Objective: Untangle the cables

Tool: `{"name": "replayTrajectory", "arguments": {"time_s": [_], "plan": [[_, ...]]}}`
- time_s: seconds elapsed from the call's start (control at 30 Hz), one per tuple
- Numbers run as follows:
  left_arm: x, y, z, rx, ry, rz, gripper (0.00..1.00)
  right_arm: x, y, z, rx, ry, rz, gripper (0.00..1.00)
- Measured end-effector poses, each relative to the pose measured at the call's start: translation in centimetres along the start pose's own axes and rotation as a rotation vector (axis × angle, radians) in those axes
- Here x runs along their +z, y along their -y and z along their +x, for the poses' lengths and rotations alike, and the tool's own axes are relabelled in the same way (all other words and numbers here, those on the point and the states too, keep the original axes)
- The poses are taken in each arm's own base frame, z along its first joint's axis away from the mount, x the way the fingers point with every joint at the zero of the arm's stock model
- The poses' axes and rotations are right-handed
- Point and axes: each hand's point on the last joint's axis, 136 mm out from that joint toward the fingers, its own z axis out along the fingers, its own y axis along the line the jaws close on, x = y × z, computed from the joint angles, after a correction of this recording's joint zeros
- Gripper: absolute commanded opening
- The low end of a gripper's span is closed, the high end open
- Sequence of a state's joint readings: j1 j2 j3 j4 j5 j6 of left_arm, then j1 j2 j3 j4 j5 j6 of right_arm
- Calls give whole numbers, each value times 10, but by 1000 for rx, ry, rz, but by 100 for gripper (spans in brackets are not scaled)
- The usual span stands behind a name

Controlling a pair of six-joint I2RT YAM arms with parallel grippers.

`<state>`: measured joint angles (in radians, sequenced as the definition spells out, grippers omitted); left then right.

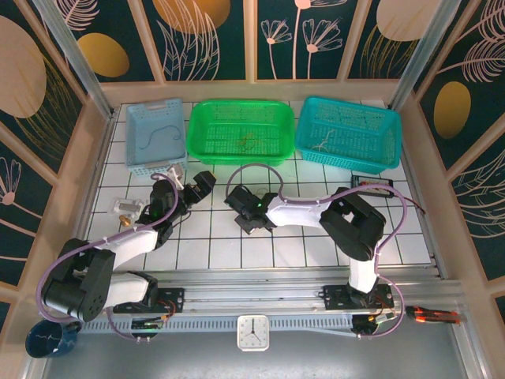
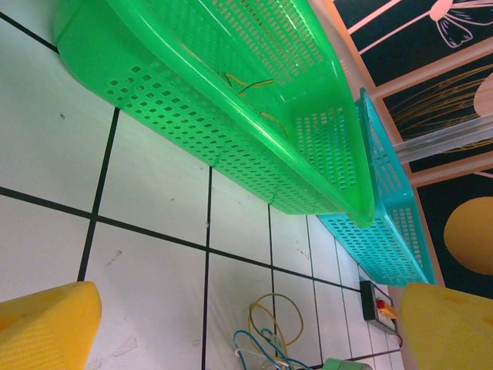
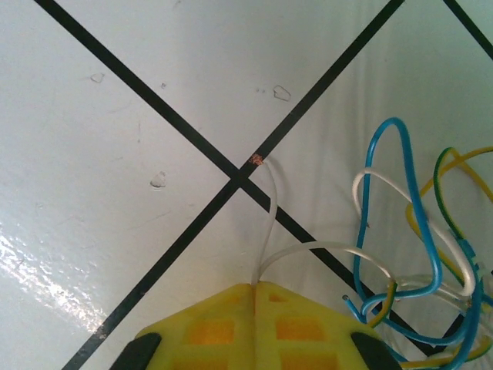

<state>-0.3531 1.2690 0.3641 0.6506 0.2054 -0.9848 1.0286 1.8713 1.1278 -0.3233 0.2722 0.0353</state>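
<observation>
**Top external view.** A white tiled surface [image 1: 225,254] carries three baskets in a row at its far edge: a light blue basket [image 1: 134,158], a green basket [image 1: 199,150] and a teal basket [image 1: 390,150]. Each holds a loose wire: a dark wire [image 1: 158,130], a tan wire [image 1: 248,143] and a pale wire [image 1: 322,146]. The left arm [image 1: 130,241] reaches toward the gap between the light blue and green baskets. The right arm [image 1: 300,212] bends down to the surface just in front of the green basket. A clock [image 1: 252,332] lies at the near edge.

**Left wrist view.** The left fingers [image 2: 46,327] stand spread to their widest, one at each lower corner, with nothing between them. Beyond them run the green basket's perforated wall and the teal basket behind it. The cables [image 2: 269,331], a tangle of yellow, blue and white loops, lie on the surface near the bottom edge, apart from these fingers.

**Right wrist view.** The right fingers [image 3: 223,327] are pressed together, pinching a white cable [image 3: 269,223] that rises from the seam between them. Its bare copper tip rests at a crossing of the black tile lines. Just to the right, blue, white, yellow and green strands lie looped over one another on the surface.
</observation>
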Motion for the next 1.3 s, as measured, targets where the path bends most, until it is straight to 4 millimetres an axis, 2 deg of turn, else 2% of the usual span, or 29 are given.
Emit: {"name": "replayTrajectory", "arguments": {"time_s": [0.17, 0.4, 0.5, 0.67, 0.77, 0.83, 0.93, 0.97, 1.03, 1.1, 1.3], "plan": [[0, 0, 1, 0, -3, 2, 99, -10, 1, -11, 4, 15, -2, 0], [1, 0, 4, -1, -18, 6, 99, -51, 5, -49, 45, 134, -41, 0], [1, 0, 4, -1, -21, 7, 99, -65, 8, -58, 89, 171, -95, 0], [2, -1, 5, -2, -25, 3, 99, -84, 28, -76, 235, 258, -216, 1], [2, -1, 6, -2, -28, 4, 99, -92, 49, -80, 347, 314, -285, 7], [2, -2, 6, -2, -29, 4, 99, -92, 61, -80, 412, 338, -315, 8], [2, -1, 6, -2, -32, 6, 99, -86, 66, -77, 470, 348, -357, 10], [2, -1, 7, -2, -34, 7, 99, -84, 66, -75, 482, 346, -368, 14], [2, -1, 7, -2, -37, 9, 99, -78, 65, -70, 514, 336, -393, 27], [2, 0, 8, -2, -44, 14, 99, -72, 63, -66, 532, 327, -406, 33], [2, 1, 9, 2, -50, 18, 99, -66, 60, -61, 555, 315, -421, 35]]}}
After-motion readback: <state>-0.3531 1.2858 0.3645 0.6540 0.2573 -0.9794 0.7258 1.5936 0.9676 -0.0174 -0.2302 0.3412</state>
